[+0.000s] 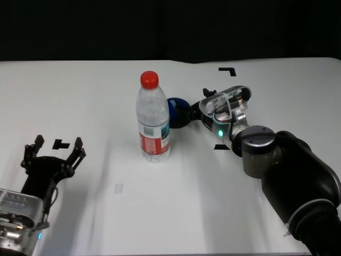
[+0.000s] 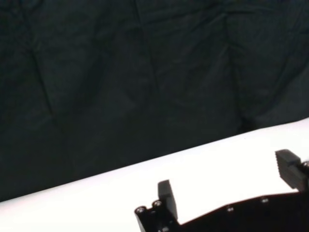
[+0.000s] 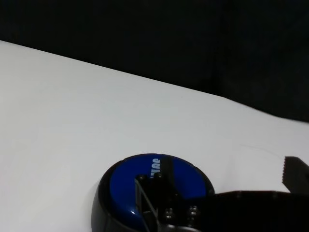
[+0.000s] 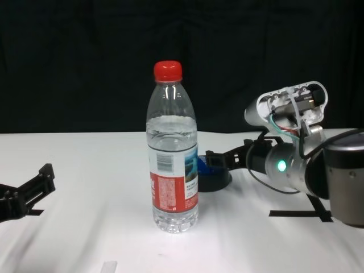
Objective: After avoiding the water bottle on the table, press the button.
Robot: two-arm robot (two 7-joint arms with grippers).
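Observation:
The water bottle (image 1: 153, 120) stands upright mid-table, clear with a red cap and a red, white and blue label; it is also in the chest view (image 4: 172, 153). Just behind it and to its right sits the low blue button (image 1: 178, 111) on a dark base, partly hidden by the bottle in the chest view (image 4: 215, 180). My right gripper (image 1: 205, 104) is open beside the bottle, on the button's right. In the right wrist view one fingertip (image 3: 163, 175) lies over the blue dome (image 3: 130, 188); I cannot tell if it touches. My left gripper (image 1: 56, 152) rests open at the near left.
The white table (image 1: 106, 90) carries black tape marks at the far right (image 1: 228, 70), near my left gripper (image 1: 61, 144) and under my right forearm (image 1: 219, 147). A black curtain backs the table's far edge.

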